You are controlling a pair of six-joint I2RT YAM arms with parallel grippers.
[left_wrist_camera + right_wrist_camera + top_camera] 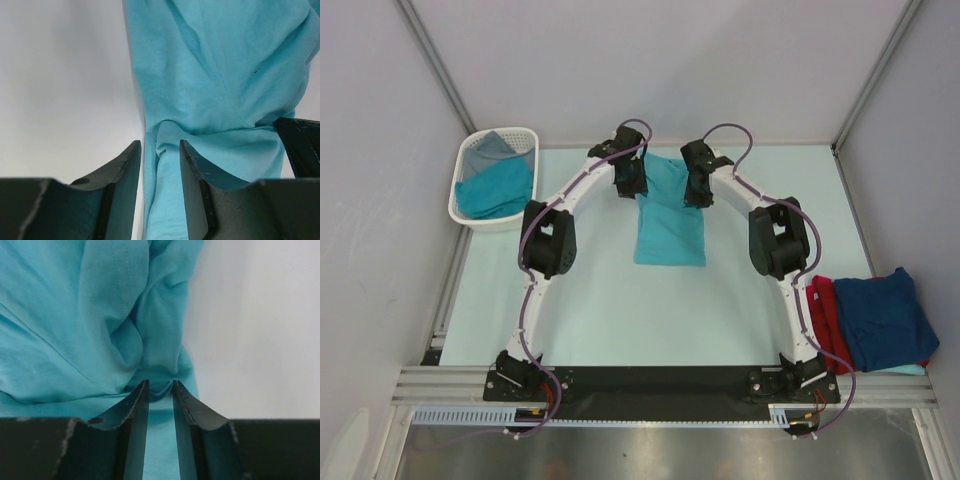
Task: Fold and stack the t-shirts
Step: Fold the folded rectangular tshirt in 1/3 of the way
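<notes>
Between each arm's fingers (131,412), teal t-shirt (670,222)

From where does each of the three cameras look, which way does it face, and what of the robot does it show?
Top external: above and behind the bases, looking down on the table; left arm, right arm, teal t-shirt between.
Left wrist: on the left arm, facing along the left fingers to the shirt's edge.
Right wrist: on the right arm, facing along the right fingers into bunched cloth.
Shared: every view shows that t-shirt.
</notes>
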